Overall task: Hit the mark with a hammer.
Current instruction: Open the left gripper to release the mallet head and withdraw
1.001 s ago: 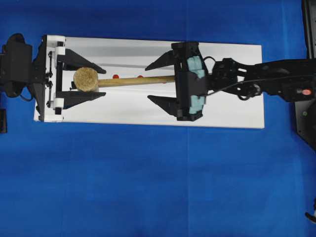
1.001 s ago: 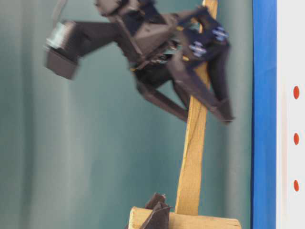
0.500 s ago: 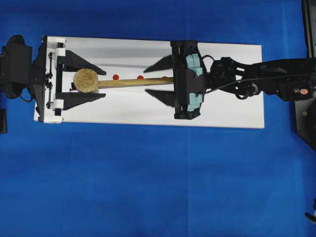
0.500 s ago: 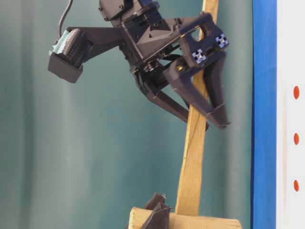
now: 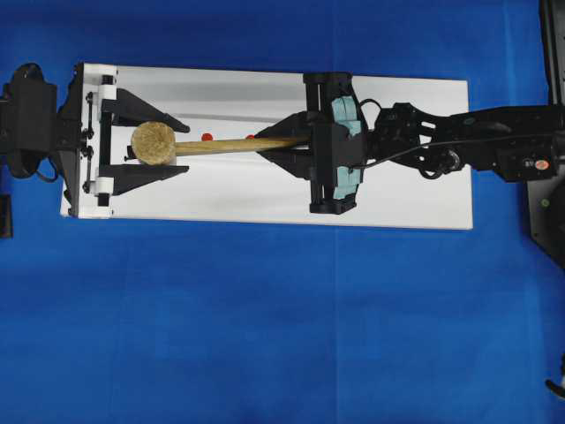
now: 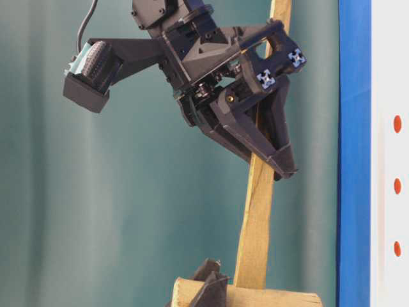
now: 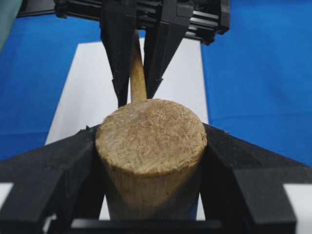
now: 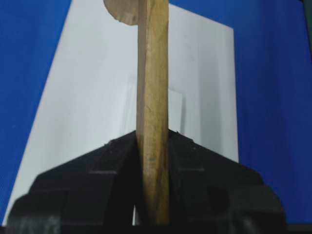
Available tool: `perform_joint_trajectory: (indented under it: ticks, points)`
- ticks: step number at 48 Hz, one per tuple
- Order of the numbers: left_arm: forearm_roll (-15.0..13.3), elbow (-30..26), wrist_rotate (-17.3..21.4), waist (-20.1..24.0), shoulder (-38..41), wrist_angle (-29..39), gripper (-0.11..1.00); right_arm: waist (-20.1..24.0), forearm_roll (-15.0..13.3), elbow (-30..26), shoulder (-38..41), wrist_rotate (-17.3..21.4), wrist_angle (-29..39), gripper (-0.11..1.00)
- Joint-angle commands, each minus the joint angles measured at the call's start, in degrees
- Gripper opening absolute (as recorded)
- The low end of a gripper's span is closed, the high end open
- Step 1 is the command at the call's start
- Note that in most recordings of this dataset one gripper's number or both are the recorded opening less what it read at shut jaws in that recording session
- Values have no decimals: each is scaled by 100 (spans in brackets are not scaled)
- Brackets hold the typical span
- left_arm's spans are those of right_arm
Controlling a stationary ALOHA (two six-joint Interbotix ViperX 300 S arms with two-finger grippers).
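White board beneath level hammer, head in left tool, handle clamped in right tool.

Blue cloth under a white board; teal backdrop behind.

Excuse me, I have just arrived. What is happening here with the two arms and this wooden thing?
Two robot arms hold one wooden hammer between them, above a white board. The left gripper grips the thick round head, one finger on each side. The right gripper is shut on the flat handle. Small red marks sit on the board; in the overhead view the handle partly covers them. It looks like a handover of the hammer from left to right, with no strike begun yet.
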Motion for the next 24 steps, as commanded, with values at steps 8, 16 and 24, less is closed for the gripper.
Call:
perform_joint_trajectory:
  ticks: [8, 16, 24]
  points:
    - [-18, -158, -70, -44, -35, -44, 45, -9, 0, -149, -70, 53, -97, 3]
    - [-18, -132, -141, -44, -70, -18, 68, -9, 0, -149, -70, 70, -97, 3]
    - [-18, -79, -123, -44, -132, -18, 79, -9, 0, -114, -114, 79, -97, 2]
